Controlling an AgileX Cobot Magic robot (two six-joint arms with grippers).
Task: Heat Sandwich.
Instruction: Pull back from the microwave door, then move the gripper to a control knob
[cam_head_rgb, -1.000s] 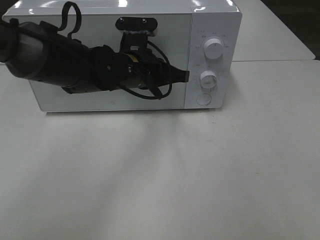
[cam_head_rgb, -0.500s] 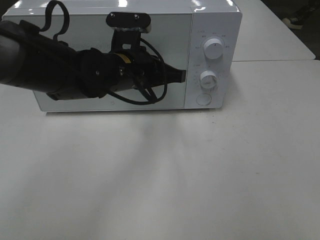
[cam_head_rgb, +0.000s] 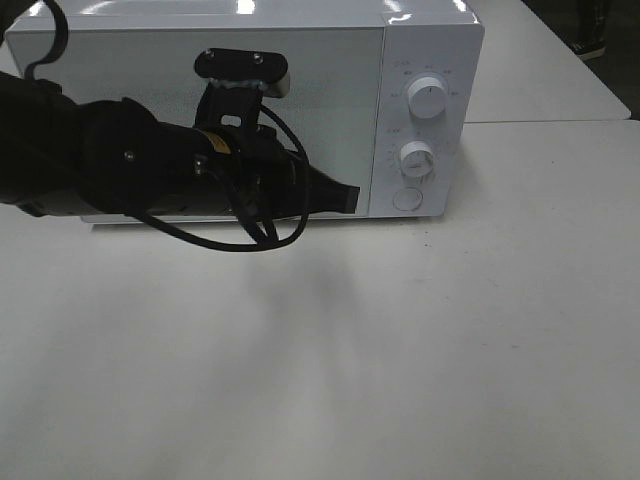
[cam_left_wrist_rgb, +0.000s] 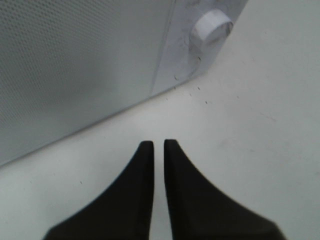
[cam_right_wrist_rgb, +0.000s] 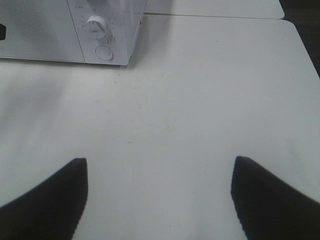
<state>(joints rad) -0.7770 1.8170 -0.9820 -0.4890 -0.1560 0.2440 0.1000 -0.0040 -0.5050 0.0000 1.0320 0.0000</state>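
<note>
The left tool (cam_left_wrist_rgb: 155, 146), tapered matte-black fingers clenched to a thin slit on nothing, hangs low before the microwave (cam_head_rgb: 330, 60). A careless sweep could knock its finely perforated door (cam_left_wrist_rgb: 75, 60) or shove the glossy white box along the smooth pale tabletop (cam_head_rgb: 400, 350). The sandwich is out of view, perhaps behind that closed door. Rightward sit the round lower knob (cam_head_rgb: 417, 158) and flat button (cam_head_rgb: 407, 198). The right tool (cam_right_wrist_rgb: 160, 160) hangs released, empty.
</note>
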